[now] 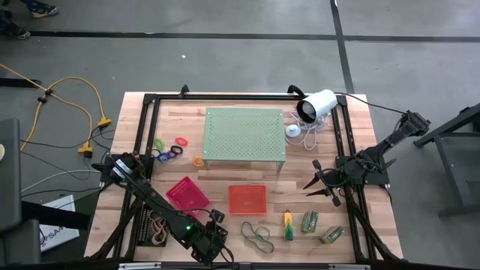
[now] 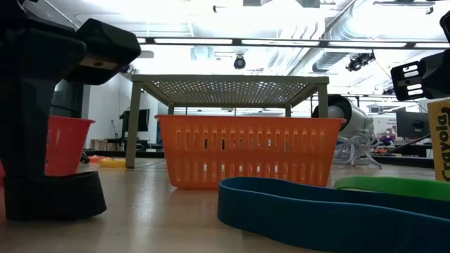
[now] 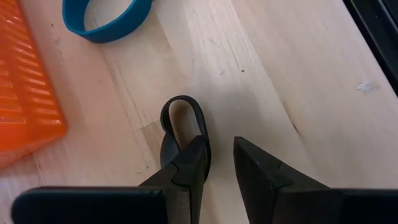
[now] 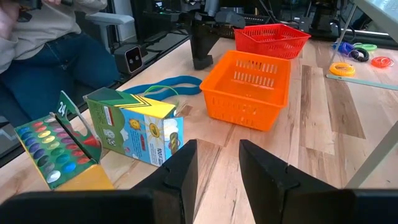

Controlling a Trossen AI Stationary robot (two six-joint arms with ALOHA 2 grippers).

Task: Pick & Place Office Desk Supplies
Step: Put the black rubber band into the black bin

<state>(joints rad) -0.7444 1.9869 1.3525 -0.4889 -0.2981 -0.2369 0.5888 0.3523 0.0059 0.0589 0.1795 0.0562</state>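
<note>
The left tool (image 3: pixel 217 165) is seen low over the desk (image 1: pixel 225 105) near its front edge, left of the middle, with its two dark fingers (image 3: pixel 186 168) a small gap apart. A dark rubber-band loop (image 3: pixel 181 121) lies on the wood at the tip of one finger and seems to be touched by it; nothing is pinched between the fingers. A blue band (image 3: pixel 107 18) lies a little further on, beside the orange tray (image 1: pixel 247 199).

The right tool (image 1: pixel 321 182) is held above the desk's right side, its fingers (image 4: pixel 177 168) spread and empty. Before it, in the right wrist view, a green crayon box (image 4: pixel 134 124) lies on its side next to an open pack of colours (image 4: pixel 53 146), with blue and green bands (image 4: pixel 163 87) just behind.

Along the front edge, right of the middle, the loose bands (image 1: pixel 256 235), a yellow-green crayon box and the small green-labelled packs (image 1: pixel 310 221) are laid out. A red tray (image 1: pixel 187 193) stands left of the orange one, and a black tray (image 1: pixel 154 229) with tan bands is seen at the front left corner. Pink, orange, green and blue rings (image 1: pixel 174 148) are scattered left of the pale green perforated stand (image 1: pixel 244 135). A white camera (image 1: pixel 315 106) rests near the back right corner. A seated person (image 4: pixel 43 43) is visible beyond the desk.
</note>
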